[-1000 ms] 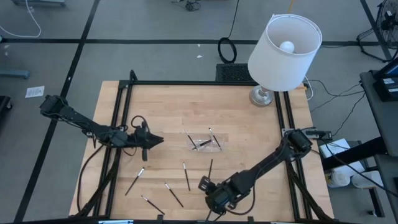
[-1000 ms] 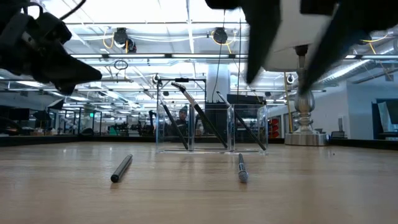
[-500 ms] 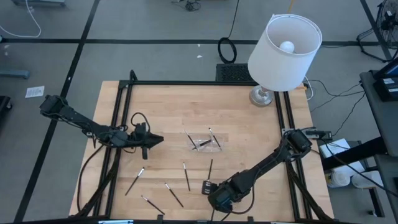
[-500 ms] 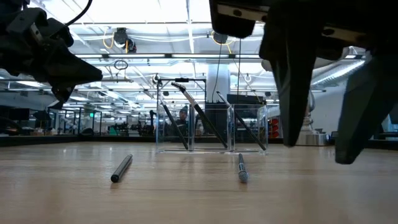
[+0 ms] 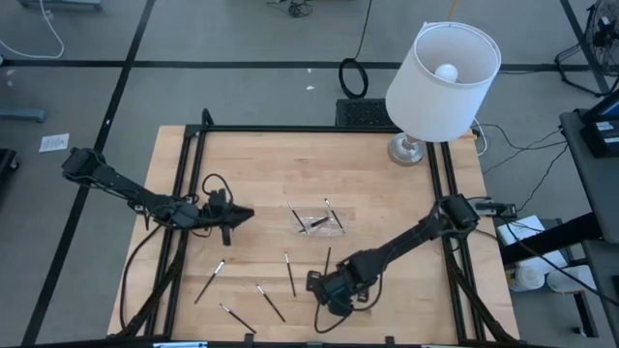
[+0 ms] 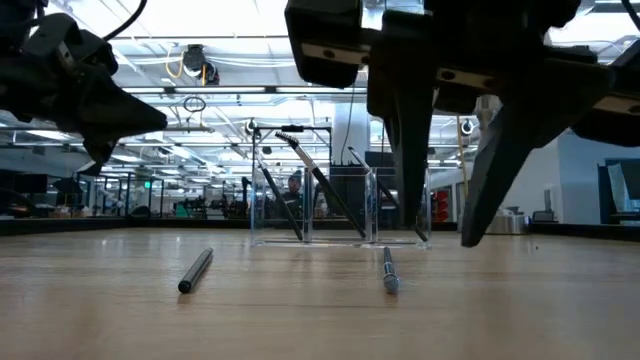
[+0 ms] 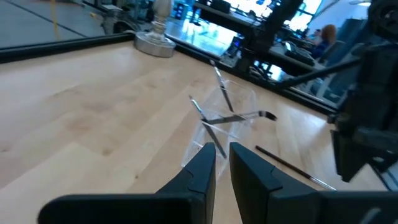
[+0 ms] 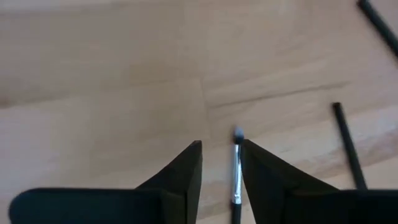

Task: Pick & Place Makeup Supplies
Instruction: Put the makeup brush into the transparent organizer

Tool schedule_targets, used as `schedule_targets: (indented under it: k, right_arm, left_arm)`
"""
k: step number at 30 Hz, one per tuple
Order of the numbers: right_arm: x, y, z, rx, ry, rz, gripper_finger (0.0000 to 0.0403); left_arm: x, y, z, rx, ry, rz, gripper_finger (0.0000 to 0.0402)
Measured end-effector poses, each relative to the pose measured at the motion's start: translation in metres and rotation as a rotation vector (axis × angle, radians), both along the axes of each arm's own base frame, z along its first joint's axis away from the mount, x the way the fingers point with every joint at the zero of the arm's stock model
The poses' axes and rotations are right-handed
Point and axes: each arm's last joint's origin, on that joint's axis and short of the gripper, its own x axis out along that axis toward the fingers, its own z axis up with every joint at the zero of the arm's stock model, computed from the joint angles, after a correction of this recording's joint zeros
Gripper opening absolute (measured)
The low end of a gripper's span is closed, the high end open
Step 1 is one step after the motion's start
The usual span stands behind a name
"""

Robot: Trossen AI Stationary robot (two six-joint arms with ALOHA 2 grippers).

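Observation:
Several thin dark sticks lie flat on the wooden table: one (image 5: 327,261) just beyond my right gripper, others (image 5: 289,274) (image 5: 271,302) (image 5: 211,280) to its left. Three more lean in the clear tray (image 5: 319,220) (image 6: 340,200). My right gripper (image 5: 319,283) (image 8: 222,146) hovers open near the table's near edge. Its fingers stand on either side of a stick (image 8: 236,180) whose silvery tip (image 8: 238,132) points toward the near edge; touching or not, I cannot tell. My left gripper (image 5: 237,217) (image 7: 222,149) waits shut, left of the tray.
A white-shaded lamp (image 5: 440,72) stands at the far right corner of the table. Black frame rails (image 5: 184,193) run along the left and right sides. Another stick (image 8: 348,149) lies close beside my right gripper. Bare wood lies between the tray and the lamp.
My right gripper has moved from the table's near edge toward the far side and a little left, coming over the stick that lies below the tray, and it has turned about. The sticks and the tray have stayed in place.

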Motion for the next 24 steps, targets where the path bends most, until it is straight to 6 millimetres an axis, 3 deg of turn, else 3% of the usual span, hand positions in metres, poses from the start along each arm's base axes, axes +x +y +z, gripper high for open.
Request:
schedule_targets:
  k: [8,19,24]
  right_arm:
    - [0.001,0.005,0.002,0.013,-0.042,0.088,0.0098]
    - [0.013,-0.001,0.006,0.112,-0.093,0.059,0.0127]
    - [0.018,-0.003,-0.005,0.15,-0.067,0.045,0.0127]
  left_arm:
    - [0.0,0.001,0.0,0.006,-0.003,0.04,0.0051]
    - [0.0,0.001,0.0,0.001,-0.003,0.029,0.0051]
    - [0.0,0.001,0.0,0.018,0.001,0.027,0.0051]
